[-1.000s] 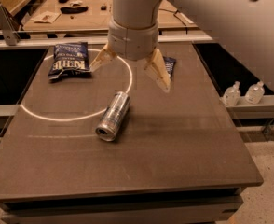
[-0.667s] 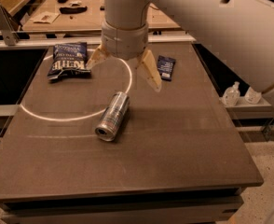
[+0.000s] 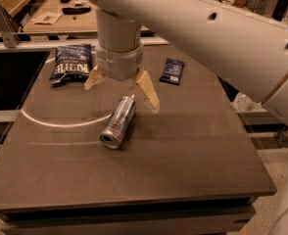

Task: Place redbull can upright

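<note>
- Broadly, dark worktop (image 3: 193, 175) filling most of the view and carrying the can, chip bag and snack packet.
- Above it, pale arm (image 3: 207, 28) sweeping in from the right and ending in a thick wrist over the middle of the far half.
- Under that wrist, gripper (image 3: 121, 96) hanging low over the worktop, pointed down, fingers (image 3: 148, 89) spread wide apart with nothing between them; open and empty.
- Far left, dark blue chip bag (image 3: 71, 65) lying flat, well apart from the task's thing.
- Near the centre, redbull can (image 3: 118, 121) down on its side, not upright. Long axis slanting from the far end, just under the gripper and close beside the finger on the view's right, to the near end pointing toward the camera and a little to the view's left.
- So, judged from this: body of the redbull can lying mostly on the camera side of the gripper, only its far end inside the span of the fingers. Likely needs a small shift toward the camera along that axis, jaws set across the slim width, then a tip-up onto one end. No other arm to choose from.
- Risk, as a guess: round smooth metal rolling sideways if nudged by one finger first.
- Far right of the gripper, small dark snack packet (image 3: 172, 71) lying flat, clear of the redbull can.
</note>
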